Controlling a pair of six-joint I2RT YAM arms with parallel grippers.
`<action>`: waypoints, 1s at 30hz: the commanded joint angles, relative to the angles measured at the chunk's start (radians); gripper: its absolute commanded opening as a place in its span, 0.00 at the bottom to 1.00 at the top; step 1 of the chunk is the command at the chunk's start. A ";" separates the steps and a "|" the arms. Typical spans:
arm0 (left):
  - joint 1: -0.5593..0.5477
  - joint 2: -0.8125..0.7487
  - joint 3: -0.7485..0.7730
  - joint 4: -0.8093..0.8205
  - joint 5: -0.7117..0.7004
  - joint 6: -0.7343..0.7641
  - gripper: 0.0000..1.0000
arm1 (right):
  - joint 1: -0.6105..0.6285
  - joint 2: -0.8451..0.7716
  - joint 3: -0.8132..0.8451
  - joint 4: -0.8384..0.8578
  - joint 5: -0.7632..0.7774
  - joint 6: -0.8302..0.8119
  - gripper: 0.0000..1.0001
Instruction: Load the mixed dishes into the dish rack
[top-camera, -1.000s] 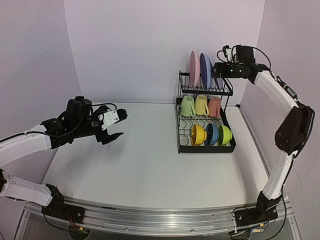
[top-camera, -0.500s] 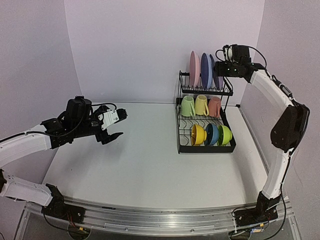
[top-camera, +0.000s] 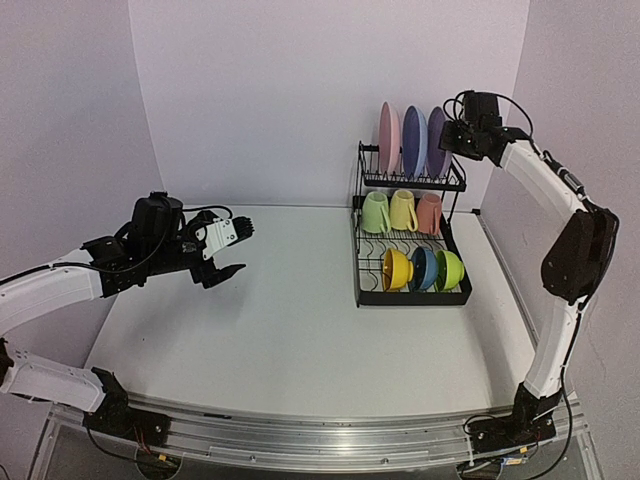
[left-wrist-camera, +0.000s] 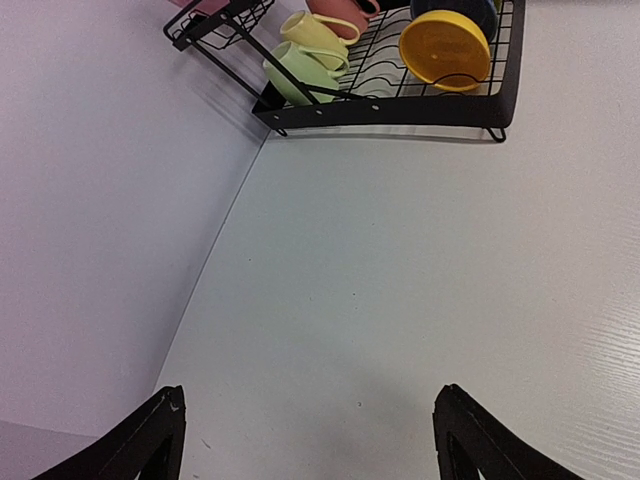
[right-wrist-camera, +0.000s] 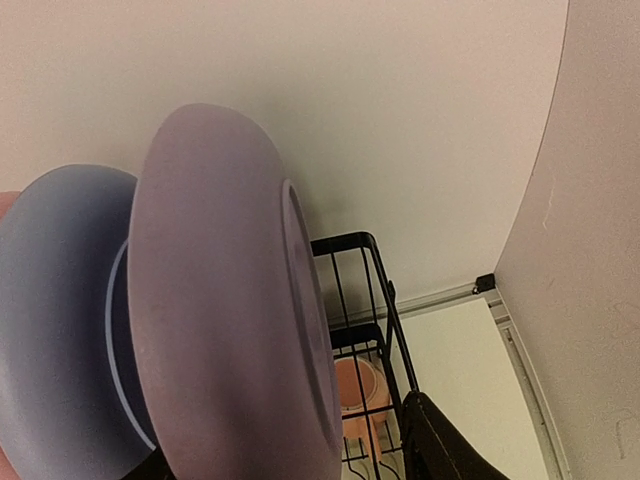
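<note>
The black dish rack (top-camera: 410, 298) stands at the back right. Its upper shelf holds the pink plate (top-camera: 388, 138), blue plate (top-camera: 411, 140) and lilac plate (top-camera: 437, 135) on edge. Pale green (top-camera: 375, 212), yellow (top-camera: 402, 210) and pink (top-camera: 429, 213) mugs sit behind the yellow (top-camera: 396, 268), dark blue (top-camera: 424, 268) and green (top-camera: 449, 269) bowls on the lower tray. My right gripper (top-camera: 457, 135) is at the lilac plate (right-wrist-camera: 220, 300), jaws open around it, one finger (right-wrist-camera: 440, 440) clear of its rim. My left gripper (top-camera: 232, 250) is open and empty over the table's left side.
The back wall is close behind the rack, and the right wall stands just beside my right arm. In the left wrist view the rack (left-wrist-camera: 400, 110) lies far ahead across bare table, and the left wall runs alongside.
My right gripper has drawn back a little to the right, and the lilac plate now stands upright and in fuller view on the upper shelf. The left arm has not moved.
</note>
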 joint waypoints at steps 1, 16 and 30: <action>0.007 -0.022 0.004 -0.004 0.019 0.000 0.85 | 0.002 -0.016 -0.007 0.004 0.010 0.075 0.57; 0.007 -0.022 0.005 -0.007 0.026 -0.002 0.85 | 0.002 -0.026 0.003 -0.007 -0.046 0.074 0.81; 0.031 -0.031 0.020 -0.030 0.021 -0.071 0.85 | 0.002 -0.192 -0.085 -0.015 -0.088 0.018 0.92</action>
